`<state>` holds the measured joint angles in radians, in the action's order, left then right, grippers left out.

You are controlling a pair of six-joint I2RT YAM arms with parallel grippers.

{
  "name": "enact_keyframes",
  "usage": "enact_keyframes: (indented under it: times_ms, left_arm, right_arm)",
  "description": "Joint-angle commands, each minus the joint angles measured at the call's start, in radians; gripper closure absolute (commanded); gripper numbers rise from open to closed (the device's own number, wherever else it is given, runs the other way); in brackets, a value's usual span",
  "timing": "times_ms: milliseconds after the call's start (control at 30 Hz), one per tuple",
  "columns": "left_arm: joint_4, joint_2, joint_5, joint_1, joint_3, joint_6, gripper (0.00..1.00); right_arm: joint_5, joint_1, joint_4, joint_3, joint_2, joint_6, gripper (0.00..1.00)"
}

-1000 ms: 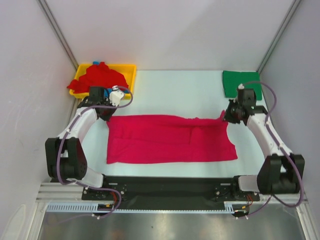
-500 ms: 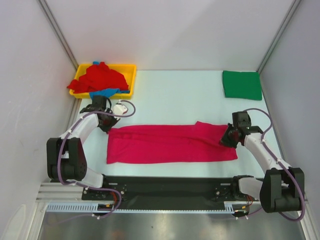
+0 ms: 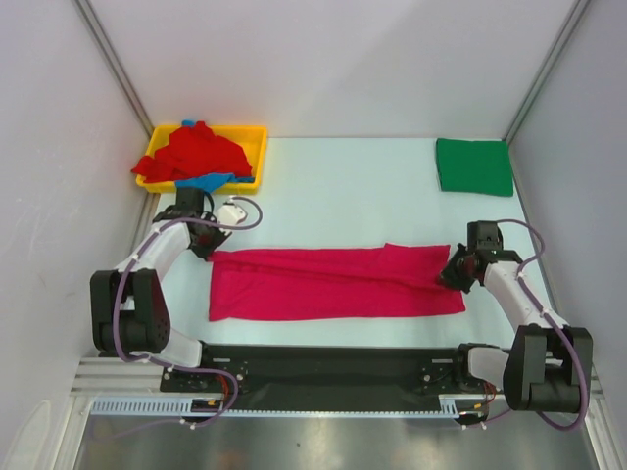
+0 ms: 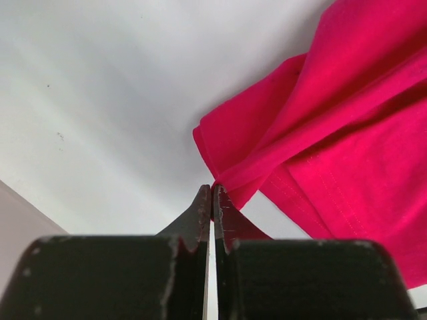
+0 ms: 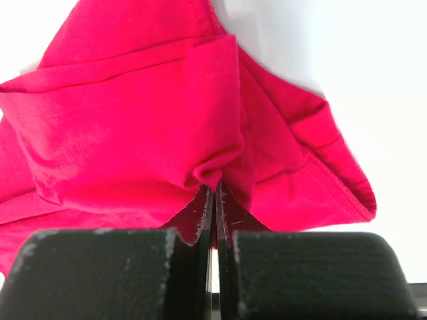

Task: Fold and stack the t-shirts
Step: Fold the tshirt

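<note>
At 10 o'clock, heaped in yellow tray [image 3: 257,147]: red shirt [image 3: 191,152]. At 9, clamped shut in left claw [image 3: 210,251]: one corner of pink shirt [image 3: 333,284], laid as a half-folded band across centre. At 3, gripped tight in right claw [image 3: 454,277]: the other end, bunched. At 1, green shirt [image 3: 475,166], folded. Could slip from the left's thin pinch, or crease if released unevenly. Pale table [image 3: 343,186], white walls.

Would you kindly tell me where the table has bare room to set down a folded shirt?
Bare table lies between the yellow tray and the green shirt, beyond the magenta shirt. The near strip is crowded: that shirt spans it, left gripper and right gripper at its ends.
</note>
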<state>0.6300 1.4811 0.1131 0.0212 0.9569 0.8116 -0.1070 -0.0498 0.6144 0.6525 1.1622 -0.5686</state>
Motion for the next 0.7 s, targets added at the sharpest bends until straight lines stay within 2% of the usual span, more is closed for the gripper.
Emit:
enact_keyframes:
  times_ms: [0,100,300,467,567,667]
  left_arm:
    - [-0.026,-0.005,0.029,0.013,-0.004,-0.008,0.98]
    - [-0.049,0.002,0.025,0.014,0.045,-0.054,0.98]
    - [-0.180,0.106,-0.018,0.014,0.226,-0.193,0.98]
    - [-0.178,0.174,-0.032,0.013,0.295,-0.203,0.98]
    - [-0.177,0.153,-0.020,0.014,0.234,-0.181,0.98]
    - [-0.185,0.102,-0.010,0.013,0.148,-0.144,0.97]
  right_arm:
    - [-0.019,-0.013,-0.073,0.013,0.034,0.000,1.00]
    - [-0.011,-0.015,-0.096,0.082,0.063,0.006,1.00]
    - [0.000,-0.048,-0.125,0.369,0.296,0.067,1.00]
    - [-0.008,-0.044,-0.111,0.535,0.409,0.093,1.00]
    - [0.000,-0.029,-0.084,0.515,0.404,0.108,1.00]
    - [0.001,-0.031,-0.061,0.417,0.341,0.107,1.00]
